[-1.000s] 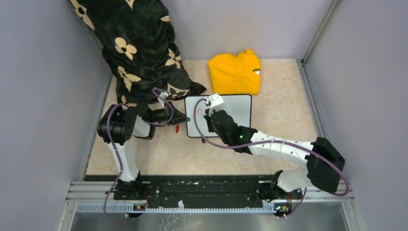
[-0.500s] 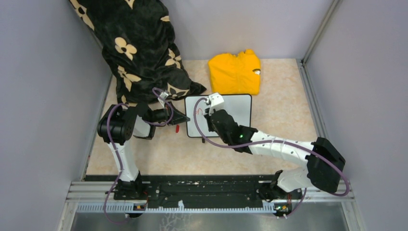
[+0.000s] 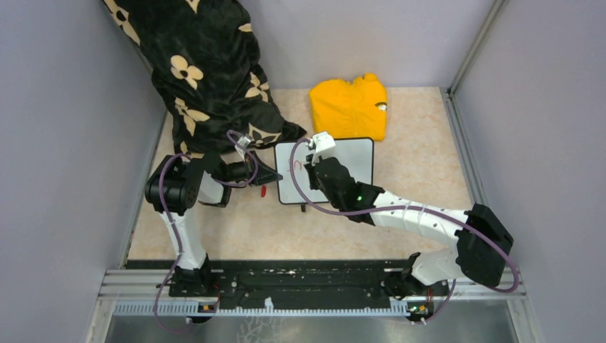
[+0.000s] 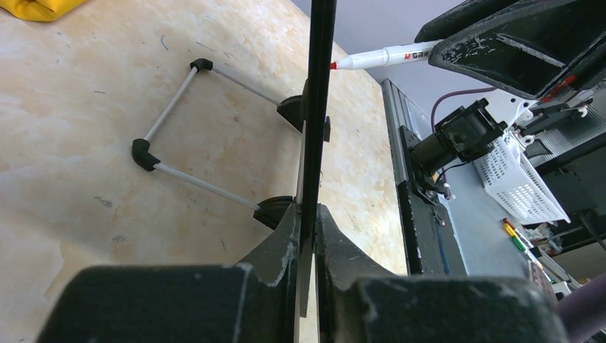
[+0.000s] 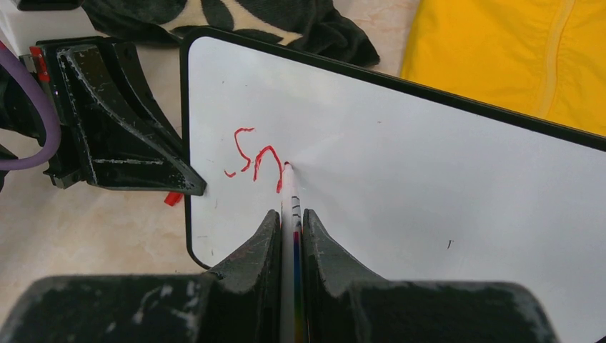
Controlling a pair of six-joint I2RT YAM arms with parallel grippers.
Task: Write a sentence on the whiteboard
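Small white whiteboard with a thin black rim (image 3: 355,158) sits mid beige table (image 3: 407,246), just beside the folded yellow garment (image 3: 349,108). Left gripper (image 3: 276,174) pinches its left edge, red marker strokes (image 5: 251,158) sit near there, and right gripper (image 5: 289,220) is clamped on a slim white marker pen (image 5: 289,187), tip on the board.

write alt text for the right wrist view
The right gripper holds a marker with its tip on the whiteboard, beside the first red letters. The left gripper clamps the board's left edge; a yellow garment lies beyond.

Near edge of whiteboard (image 3: 355,151) (top view) partly under right arm (image 3: 418,216)
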